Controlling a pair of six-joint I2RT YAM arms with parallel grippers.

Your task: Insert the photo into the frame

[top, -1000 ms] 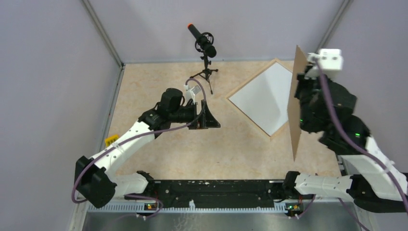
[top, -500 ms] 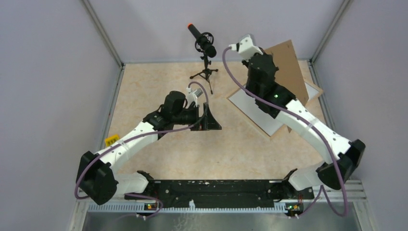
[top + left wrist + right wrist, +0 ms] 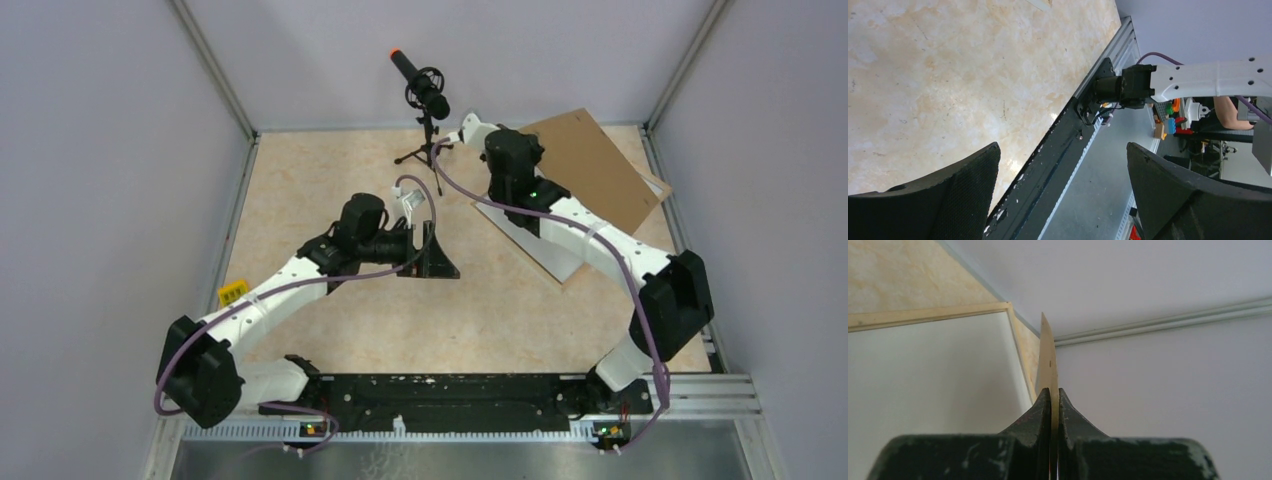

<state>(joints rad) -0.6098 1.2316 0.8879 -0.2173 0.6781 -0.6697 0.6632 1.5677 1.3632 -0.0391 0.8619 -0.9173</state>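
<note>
**A:** What is the right claw holding?

**B:** The right gripper (image 3: 1053, 397) is squeezing its two dark fingers fully together on the edge of a thin flat brown board (image 3: 590, 165). From the wrist camera, the board is showing edge-on as a narrow tan sliver rising from between the fingertips. From overhead, the right arm is reaching toward the far right corner of the beige marbled tabletop (image 3: 330, 180) and is holding the board tilted there.

**A:** Where is the frame sitting?

**B:** The pale wood-bordered rectangular picture frame (image 3: 530, 256) is lying flat on the table's right half, turned like a diamond. The board is hanging over its far part, and the arm is crossing its middle. I cannot tell whether the board is touching it.

**A:** And the photo?

**B:** A plain white sheet (image 3: 938, 385) is filling the inside of the wooden border. I cannot tell whether it is the photo lying with its blank back up.

**A:** What is the left claw doing?

**B:** The left gripper (image 3: 1063, 185) is spreading its black fingers wide apart and gripping nothing. It is hovering over the middle of the table, well apart from the frame.

**A:** Is anything else standing there?

**B:** A black orange-tipped microphone (image 3: 420, 82) is standing on a small tripod at the far edge, near the right arm's wrist.
</note>
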